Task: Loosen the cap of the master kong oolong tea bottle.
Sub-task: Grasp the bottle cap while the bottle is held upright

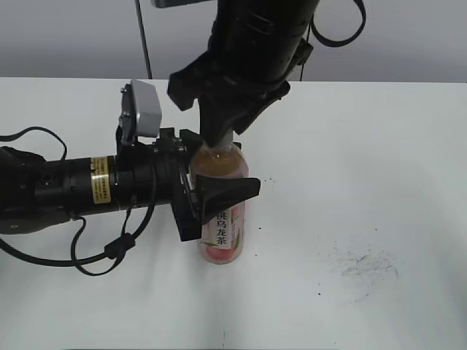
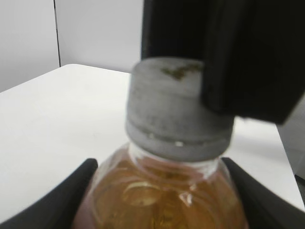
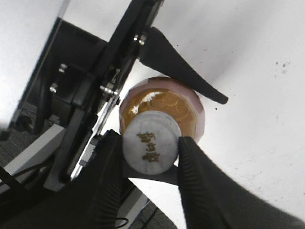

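The master kong oolong tea bottle (image 1: 225, 226) stands upright on the white table, amber tea inside, pink label with a white strip of black characters. My left gripper (image 1: 208, 193) comes in from the left and is shut on the bottle's upper body; its black fingers flank the bottle's shoulder (image 2: 162, 191) in the left wrist view. My right gripper (image 1: 222, 135) comes down from above and is shut on the white-grey cap (image 3: 150, 145), one ribbed finger on each side. The cap (image 2: 178, 107) also shows close up in the left wrist view, with a black finger against its right side.
The white table (image 1: 365, 160) has a dark scuff patch (image 1: 365, 264) at the front right. The left arm's black body and cables (image 1: 73, 189) lie across the table's left side. A grey wall is behind.
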`<state>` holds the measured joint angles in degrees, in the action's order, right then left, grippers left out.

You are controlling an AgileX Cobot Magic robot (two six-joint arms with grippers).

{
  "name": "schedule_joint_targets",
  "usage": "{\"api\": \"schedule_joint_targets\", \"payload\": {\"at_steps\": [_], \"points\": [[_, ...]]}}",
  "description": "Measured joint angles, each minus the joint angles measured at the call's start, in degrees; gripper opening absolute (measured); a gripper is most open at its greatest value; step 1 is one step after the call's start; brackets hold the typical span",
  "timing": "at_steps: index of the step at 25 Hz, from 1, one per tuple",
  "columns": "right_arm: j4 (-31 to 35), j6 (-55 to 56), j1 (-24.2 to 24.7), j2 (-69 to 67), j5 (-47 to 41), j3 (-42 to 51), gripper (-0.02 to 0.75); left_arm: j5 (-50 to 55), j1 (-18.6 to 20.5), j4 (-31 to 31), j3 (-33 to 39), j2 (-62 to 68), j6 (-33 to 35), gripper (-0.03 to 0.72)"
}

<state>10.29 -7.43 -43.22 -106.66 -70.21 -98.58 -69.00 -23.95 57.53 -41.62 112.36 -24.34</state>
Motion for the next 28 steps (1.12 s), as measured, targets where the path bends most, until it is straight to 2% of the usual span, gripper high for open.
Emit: {"api": "schedule_joint_targets", "payload": {"at_steps": [17,25,27,28], "points": [[-0.4,-37.4,0.4,0.3,-1.1,0.0,0.258,-0.3,0.3,1.4,0.0,0.0,0.0,0.448],[-0.6,-40.4,0.4,0.3,-1.2,0.0,0.251,-0.4,0.3,1.4,0.0,0.0,0.0,0.448],[-0.5,-38.5,0.4,0.2,-1.2,-0.1,0.292,-0.4,0.3,1.4,0.0,0.0,0.0,0.448],[0.2,-36.3,0.4,0.1,-0.9,-0.1,0.347,-0.4,0.3,1.5,0.0,0.0,0.0,0.448]]}}
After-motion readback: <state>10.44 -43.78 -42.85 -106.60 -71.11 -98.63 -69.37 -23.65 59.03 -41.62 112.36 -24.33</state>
